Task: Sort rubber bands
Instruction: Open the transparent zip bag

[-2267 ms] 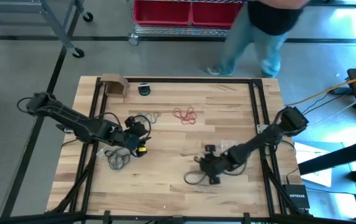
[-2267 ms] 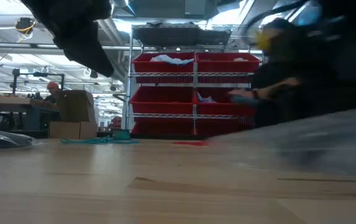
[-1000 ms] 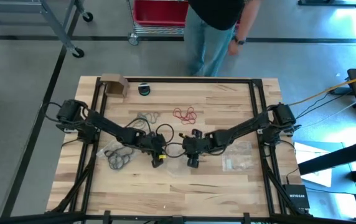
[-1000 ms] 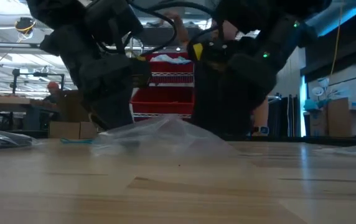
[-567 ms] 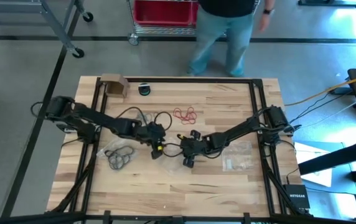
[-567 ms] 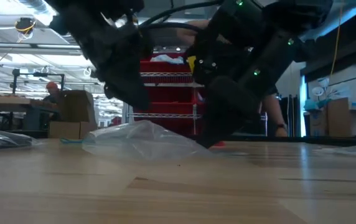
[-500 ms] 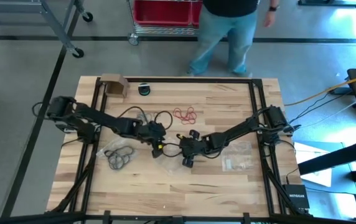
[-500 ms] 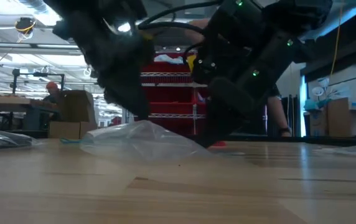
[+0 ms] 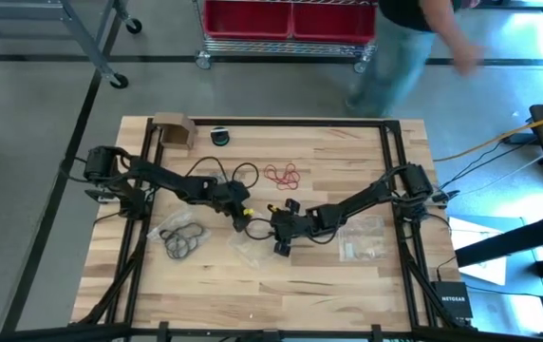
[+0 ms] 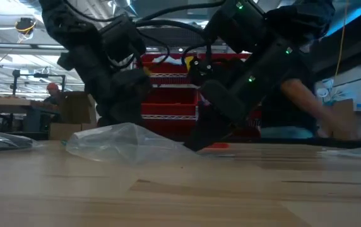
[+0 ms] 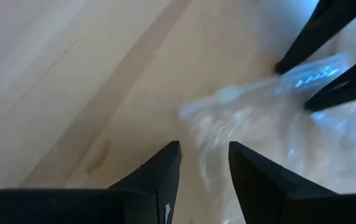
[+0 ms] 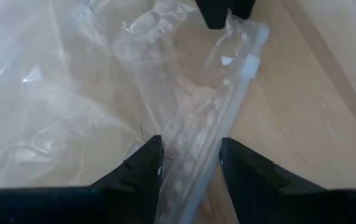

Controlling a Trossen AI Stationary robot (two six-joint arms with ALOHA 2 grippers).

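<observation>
**Both end effectors meet over a clear bag at mid-desk**

Left end effector (image 9: 242, 217) and right end effector (image 9: 278, 237) face each other near the middle of the desk (image 9: 347, 285), both low over a crumpled clear plastic bag (image 9: 251, 242). In the right wrist view, the right end effector (image 12: 189, 155) has its fingers parted, straddling the bag's zip edge (image 12: 228, 93). In the left wrist view, the left end effector (image 11: 204, 163) also has a gap between its fingers, with the bag's edge just ahead of the tips.

Red rubber bands (image 9: 282, 175) lie in a cluster toward the far side of the desk, near the middle. Black rubber bands (image 9: 183, 240) sit on another clear bag near the left edge. A second flat bag (image 9: 362, 237) lies to the right. A person (image 9: 409, 47) walks past beyond the desk.
</observation>
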